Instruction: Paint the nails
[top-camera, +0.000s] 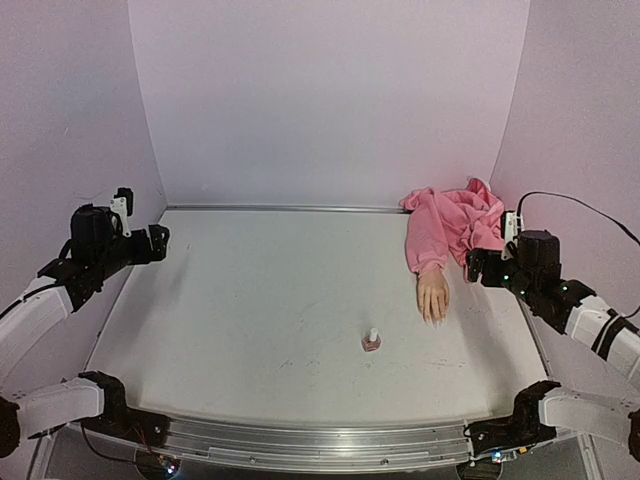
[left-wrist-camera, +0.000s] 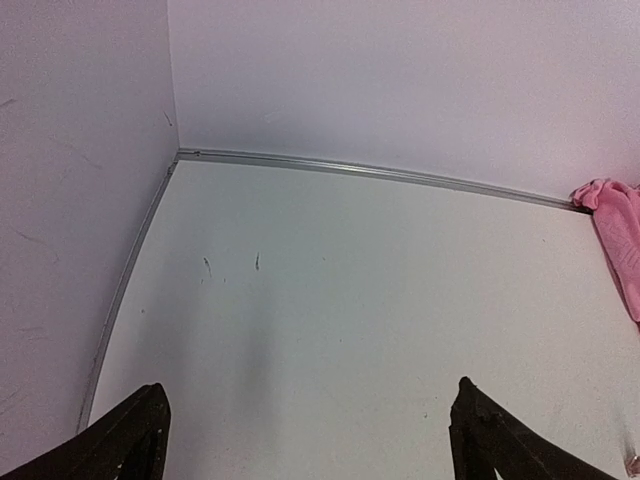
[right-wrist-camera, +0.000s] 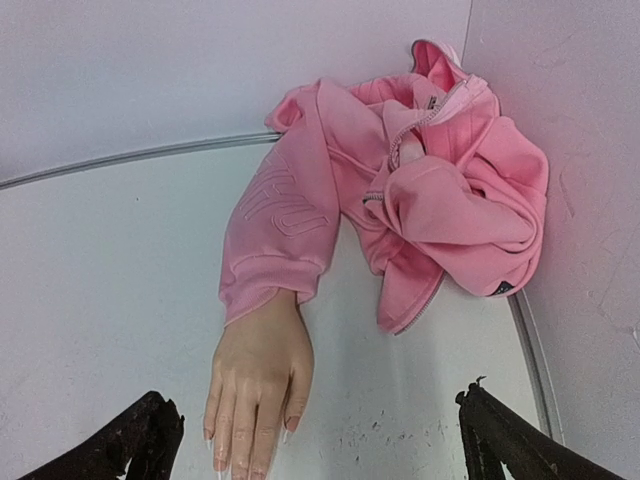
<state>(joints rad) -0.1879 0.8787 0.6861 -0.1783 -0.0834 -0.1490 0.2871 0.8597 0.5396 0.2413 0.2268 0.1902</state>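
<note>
The hand (top-camera: 433, 297) lies palm down on the table (top-camera: 250, 300), toward 3 o'clock from the table's middle. Its long axis runs 12 to 6. The wrist is at the 12 end, tucked into the cuff of a pink sleeve (top-camera: 428, 240), and the fingers point to 6, at my bases. The nails (top-camera: 436, 319) are therefore at the near end of the hand, small and pale. From my right wrist I see the hand (right-wrist-camera: 258, 385) low in view. Several nails (right-wrist-camera: 210, 436) show on the fingers and one on the thumb, which lies on the right side there. The longest fingertips run off the bottom edge. The sleeve (right-wrist-camera: 280, 230) climbs toward 12 and joins a bunched garment (top-camera: 470, 220) in the 1 o'clock corner.

My right gripper (top-camera: 476, 266) hovers at 2 o'clock from the hand, beside the cuff and touching nothing. Its fingers are spread wide and empty, as my wrist view of the right gripper (right-wrist-camera: 315, 402) shows. My left gripper (top-camera: 159, 241) hangs at the table's 10 o'clock edge, well apart from the hand. It is also spread wide with only bare table between its tips (left-wrist-camera: 307, 397).

A bottle (top-camera: 372, 341) stands upright at 8 o'clock from the hand, near it but not touching.
</note>
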